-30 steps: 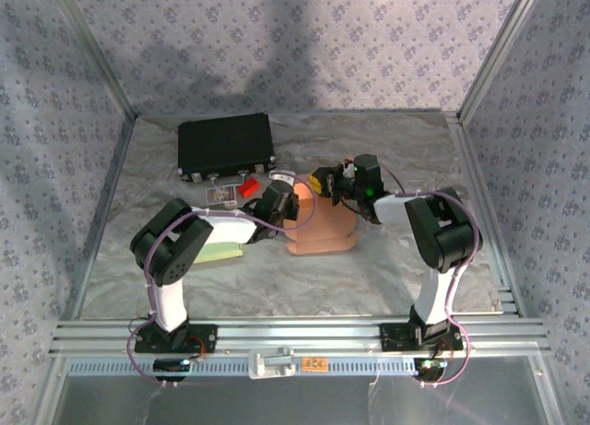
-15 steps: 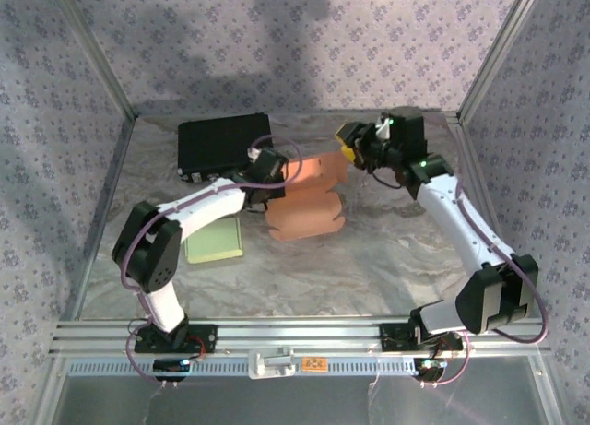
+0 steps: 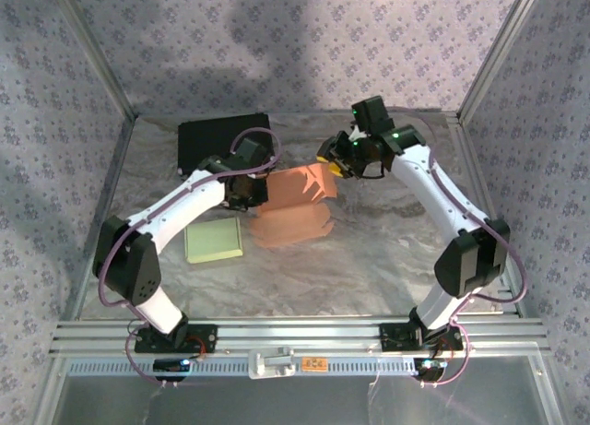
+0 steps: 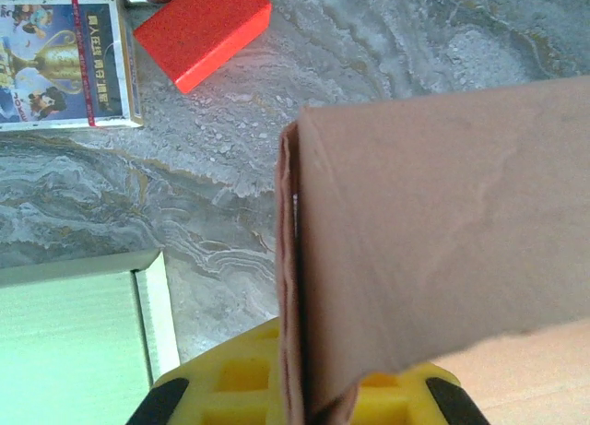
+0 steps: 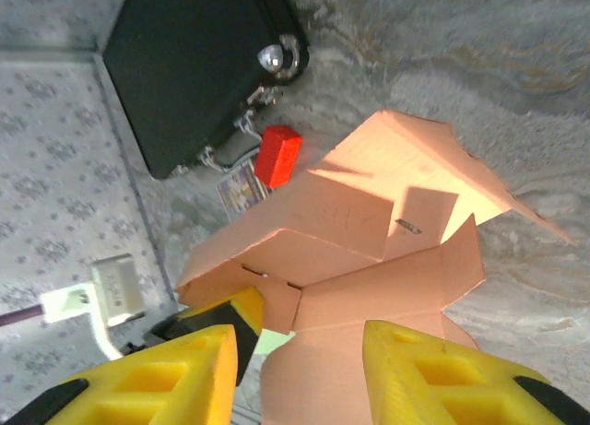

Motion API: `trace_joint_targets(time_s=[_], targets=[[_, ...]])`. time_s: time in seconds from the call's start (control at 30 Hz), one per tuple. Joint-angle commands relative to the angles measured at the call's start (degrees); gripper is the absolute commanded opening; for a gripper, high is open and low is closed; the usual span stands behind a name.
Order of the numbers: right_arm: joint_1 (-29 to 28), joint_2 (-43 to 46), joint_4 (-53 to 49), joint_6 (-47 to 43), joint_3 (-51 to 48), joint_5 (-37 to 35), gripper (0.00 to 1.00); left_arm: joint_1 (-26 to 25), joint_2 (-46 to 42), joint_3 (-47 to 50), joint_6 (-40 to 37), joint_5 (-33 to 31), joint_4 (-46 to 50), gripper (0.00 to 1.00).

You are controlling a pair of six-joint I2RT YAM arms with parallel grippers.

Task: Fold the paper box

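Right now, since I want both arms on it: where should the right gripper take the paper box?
Probably the raised panel of the paper box, at its free right edge, coming from the right with the right gripper open astride it. The left gripper pinches the opposite edge, and the sheet stands thin.

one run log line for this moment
phase: folding | left end effector: shut on salmon-pink paper box wall | right end effector: open, facing box | flaps: open
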State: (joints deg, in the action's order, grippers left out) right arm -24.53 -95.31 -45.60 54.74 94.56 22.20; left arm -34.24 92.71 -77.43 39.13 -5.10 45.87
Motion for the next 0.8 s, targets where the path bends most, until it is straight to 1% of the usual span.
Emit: trace_joint_targets(time_s=[0.0, 0.1, 0.27, 0.37, 0.43, 0.57, 0.63, 0.77], targets=[[-1.6, -3.0, -4.4, -3.2, 4.2, -3.4, 0.41, -0.5, -1.3, -0.5, 0.2, 1.2, 2.6, 0.00], [-1.7, -5.8, -3.5, -5.7, 5.7, -3.8, 0.43, -1.0, -1.5, -0.7, -0.2, 1.2, 2.7, 0.00], [-2.2, -10.2, -7.7, -10.3, 11.1, -6.9, 0.48, -2.0, -1.6, -0.9, -0.5, 0.5, 2.6, 0.00], [-2.6, -11.6, -7.6, -12.0, 10.8, -4.6, 0.49, -2.6, -1.1, -1.4, -0.7, 0.3, 2.3, 0.00], [-3.5, -12.3, -6.5, -11.5, 10.8, -2.0, 0.49, -2.8, -0.6, -1.9, -0.7, 0.1, 2.3, 0.00], [-5.2, -12.8, -6.5, -10.4, 12.4, 0.0, 0.50, -3.1, 0.1, -2.4, -1.1, -0.4, 0.6, 0.00], [-4.9, -12.1, -6.5, -9.6, 11.2, 1.9, 0.50, -3.1, 0.5, -3.3, -1.6, -1.2, 0.1, 0.00], [-2.6, -7.6, -0.5, -8.8, 7.4, 3.0, 0.51, -2.9, 2.1, -4.9, -3.0, -0.8, -1.5, 0.00]])
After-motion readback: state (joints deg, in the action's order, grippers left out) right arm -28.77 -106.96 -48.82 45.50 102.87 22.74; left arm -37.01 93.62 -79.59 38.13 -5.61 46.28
